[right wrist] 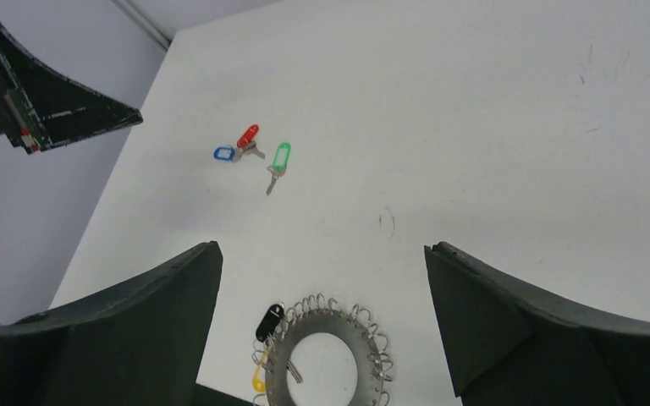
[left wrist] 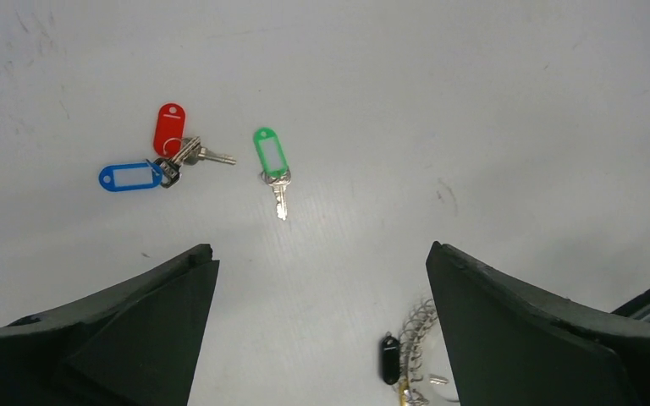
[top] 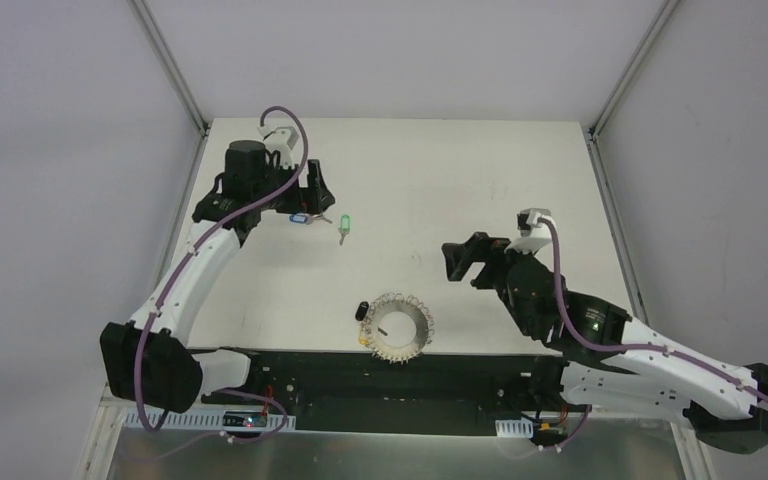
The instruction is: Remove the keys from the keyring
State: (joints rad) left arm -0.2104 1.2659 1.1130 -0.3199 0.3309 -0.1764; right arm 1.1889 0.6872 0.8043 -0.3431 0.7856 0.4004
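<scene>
The keyring (top: 400,328), a silvery ring fringed with wire loops, lies flat near the table's front edge. A black-tagged key (right wrist: 270,322) and a yellow-tagged one (right wrist: 259,379) hang on its left side. The red (left wrist: 169,128) and blue (left wrist: 129,177) keys lie touching each other on the table, and the green key (left wrist: 271,152) lies just to their right, all loose. My left gripper (left wrist: 317,249) hovers open above the table near these three, holding nothing. My right gripper (right wrist: 322,247) is open and empty, raised to the right of the keyring (right wrist: 364,359).
The white table (top: 440,180) is walled in by grey panels at the back and sides. A black rail (top: 380,375) with the arm bases runs along the front edge, just in front of the keyring.
</scene>
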